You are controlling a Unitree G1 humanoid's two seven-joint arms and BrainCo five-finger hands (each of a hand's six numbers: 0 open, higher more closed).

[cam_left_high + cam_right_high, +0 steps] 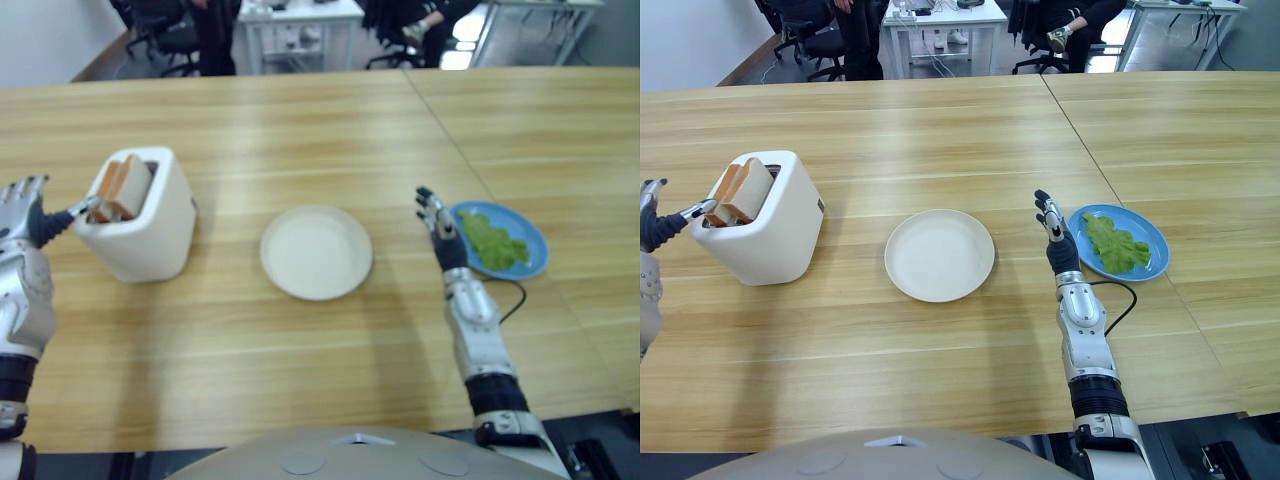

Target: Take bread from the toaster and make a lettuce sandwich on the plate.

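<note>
Wooden tabletop (940,130), seam right of centre. Toaster (765,240) near left edge, bread (740,192) in its slots. Left hand (25,210) spread, one fingertip (698,209) at bread. Plate (939,255) at centre. Right hand (1055,240) straight, fingers together, beside blue dish (1150,262) of lettuce (1115,245). Office chairs (805,35) beyond far edge.

The right hand (1054,238) is finished in black with pale metallic details. The right forearm (1083,330) is clad in rounded silver-grey segments, ended by a black ribbed collar (1098,395); a thin black cable (1122,298) is looped beside the wrist. The left hand (24,208) and left forearm (22,300) are silver-grey with black joints.
</note>
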